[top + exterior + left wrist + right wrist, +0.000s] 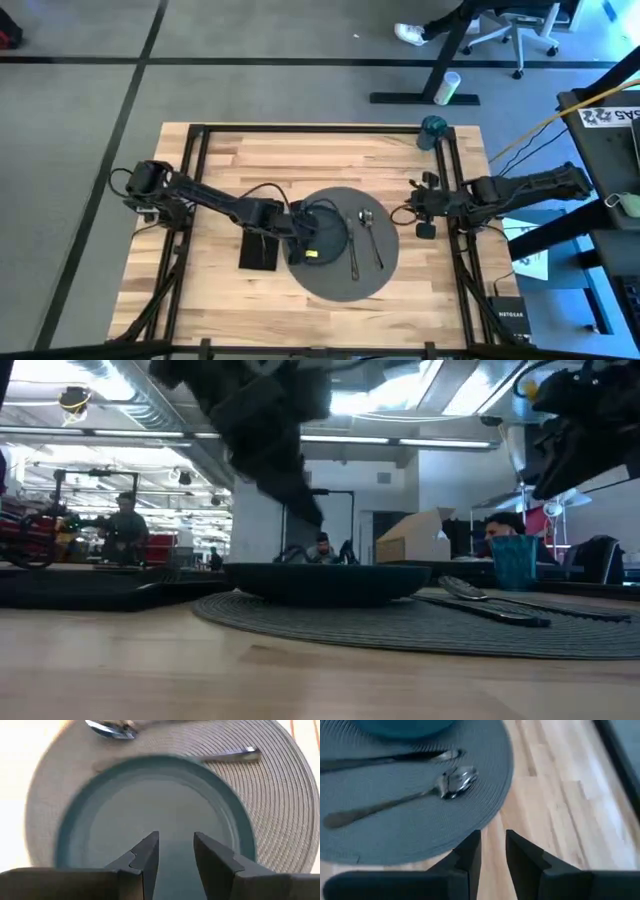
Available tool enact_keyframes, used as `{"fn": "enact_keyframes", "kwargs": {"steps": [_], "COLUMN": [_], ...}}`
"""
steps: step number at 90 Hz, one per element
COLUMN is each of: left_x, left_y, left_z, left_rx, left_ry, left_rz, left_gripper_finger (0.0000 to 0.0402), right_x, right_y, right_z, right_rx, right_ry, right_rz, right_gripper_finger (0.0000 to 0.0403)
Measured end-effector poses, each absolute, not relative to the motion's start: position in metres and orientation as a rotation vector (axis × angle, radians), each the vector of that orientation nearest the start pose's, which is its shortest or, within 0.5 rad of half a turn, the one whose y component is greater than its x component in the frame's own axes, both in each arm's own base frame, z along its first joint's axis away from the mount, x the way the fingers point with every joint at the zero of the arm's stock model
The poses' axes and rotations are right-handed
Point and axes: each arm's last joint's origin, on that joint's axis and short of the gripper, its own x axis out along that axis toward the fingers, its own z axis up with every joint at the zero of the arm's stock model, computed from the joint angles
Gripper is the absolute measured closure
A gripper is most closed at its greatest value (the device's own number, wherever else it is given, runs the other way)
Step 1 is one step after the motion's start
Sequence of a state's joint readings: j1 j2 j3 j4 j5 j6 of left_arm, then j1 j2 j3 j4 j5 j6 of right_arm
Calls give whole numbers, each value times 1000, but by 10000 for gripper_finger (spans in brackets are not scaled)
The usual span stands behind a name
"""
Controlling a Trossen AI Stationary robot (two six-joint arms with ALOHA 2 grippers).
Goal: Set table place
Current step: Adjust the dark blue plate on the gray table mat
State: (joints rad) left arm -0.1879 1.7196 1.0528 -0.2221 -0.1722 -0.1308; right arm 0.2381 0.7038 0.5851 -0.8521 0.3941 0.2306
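Observation:
A dark blue-grey plate (322, 236) lies on the left part of a round grey placemat (372, 272) on the wood table (230, 160). My left gripper (176, 842) hovers open over the plate's near part (150, 805); it shows above the plate in the low view. A spoon (451, 782) and a knife (385, 761) lie side by side on the placemat's right half. A black napkin (259, 251) lies flat on the table left of the placemat. My right gripper (493, 845) stands open with nothing in it, over bare wood by the placemat's right edge. A teal cup (433, 128) stands at the far right corner.
Black rails (455, 190) run along the table's edges. Bare wood lies free across the far half (300, 155) and near the front left (210, 300). Beyond the table are a desk leg (440, 60), a white bottle (447, 88) on the floor and people (125, 525) far off.

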Motion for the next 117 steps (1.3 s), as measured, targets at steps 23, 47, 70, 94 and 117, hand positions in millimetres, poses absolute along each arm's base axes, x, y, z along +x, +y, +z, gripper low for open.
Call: {"fn": "enact_keyframes", "kwargs": {"steps": [23,47,70,94,117], "left_x": [340,341,338,333,333], "left_y": [-55,-41,-37,-37,-35], "left_z": [172,171,168,161,150], "left_rx": [10,-6,-10,-11,-22], "left_ry": [873,886,925,942,970], "left_rz": [59,99,106,108,122], "left_gripper_finger": [295,295,295,295,295], "right_x": [143,171,185,190,195], "right_y": [29,33,38,40,42], "right_z": [220,172,138,122,122], "right_rx": [-56,-165,-126,-51,-17], "right_ry": [885,1148,1260,1216,1171], "right_rz": [-244,-304,-257,-204,-178], "right_gripper_finger": [329,360,398,402,403]}}
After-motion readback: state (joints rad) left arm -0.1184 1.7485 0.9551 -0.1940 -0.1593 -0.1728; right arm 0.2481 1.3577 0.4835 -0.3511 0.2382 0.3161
